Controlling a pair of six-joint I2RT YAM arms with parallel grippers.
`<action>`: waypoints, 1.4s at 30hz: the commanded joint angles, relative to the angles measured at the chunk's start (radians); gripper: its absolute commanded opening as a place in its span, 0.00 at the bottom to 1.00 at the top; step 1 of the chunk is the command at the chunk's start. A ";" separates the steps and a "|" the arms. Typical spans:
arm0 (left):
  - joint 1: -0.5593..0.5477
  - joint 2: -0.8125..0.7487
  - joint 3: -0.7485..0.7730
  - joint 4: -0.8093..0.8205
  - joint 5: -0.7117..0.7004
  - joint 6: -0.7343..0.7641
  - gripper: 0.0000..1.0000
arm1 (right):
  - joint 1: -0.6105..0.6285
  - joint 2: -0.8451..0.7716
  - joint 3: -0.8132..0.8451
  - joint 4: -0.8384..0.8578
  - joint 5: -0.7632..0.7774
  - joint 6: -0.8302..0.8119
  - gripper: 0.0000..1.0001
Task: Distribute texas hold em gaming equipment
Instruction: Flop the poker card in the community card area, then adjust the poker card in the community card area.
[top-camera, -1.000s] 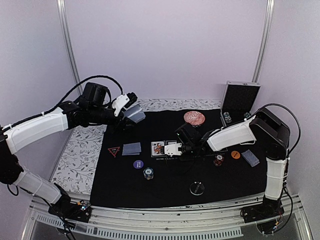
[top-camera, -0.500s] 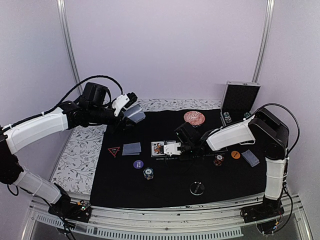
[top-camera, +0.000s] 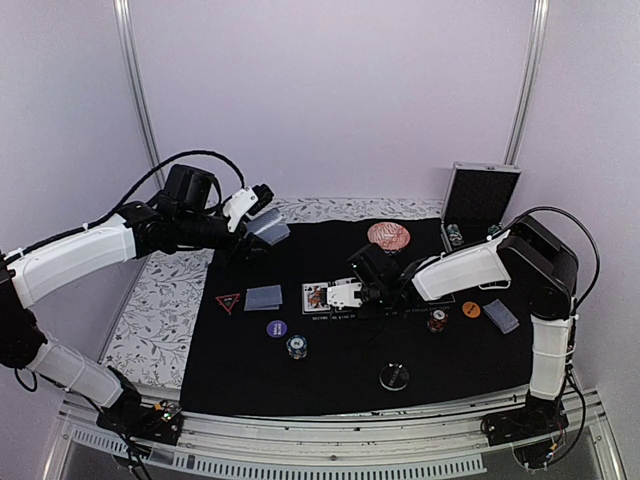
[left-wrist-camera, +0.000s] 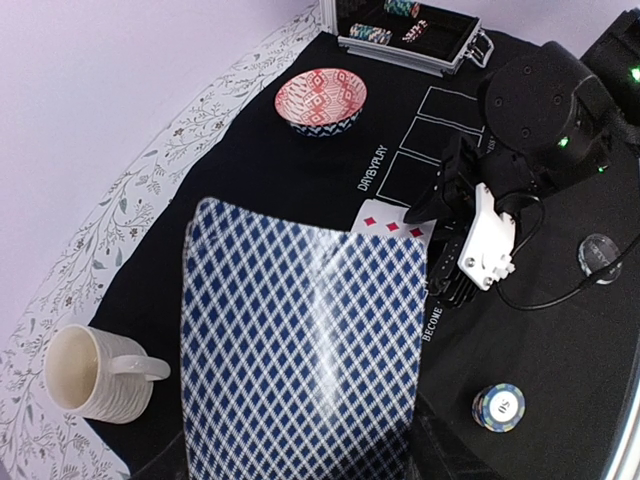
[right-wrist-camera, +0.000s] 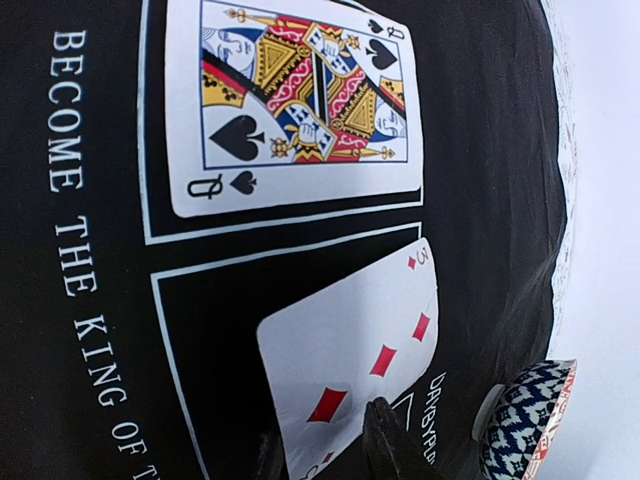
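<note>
My left gripper is shut on a deck of blue-diamond-backed cards, held up over the mat's back left; the deck hides its fingers. My right gripper is low over the mat's printed boxes with its jaws apart. The near end of a three of diamonds lies between the fingers. A queen of spades lies face up in the box beside it. On the mat are a face-down card, a red-edged triangle, a purple disc, chip stacks, a clear disc and an orange disc.
A red patterned bowl sits at the mat's back, with an open metal chip case at the back right. A cream mug stands at the mat's left edge. Another face-down card lies at the right. A floral cloth borders the mat.
The right gripper's jaws have parted around the three of diamonds, which now rests on the mat. The left arm and its deck have not moved.
</note>
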 joint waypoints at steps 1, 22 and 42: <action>0.017 -0.006 0.023 0.018 0.011 0.003 0.52 | 0.025 -0.005 -0.021 -0.101 -0.025 0.024 0.29; 0.024 -0.009 0.024 0.018 0.021 -0.003 0.52 | -0.142 -0.110 0.196 -0.230 -0.384 0.709 0.54; 0.024 0.004 0.026 0.014 0.032 -0.009 0.52 | -0.163 0.255 0.502 -0.356 -0.266 1.050 0.53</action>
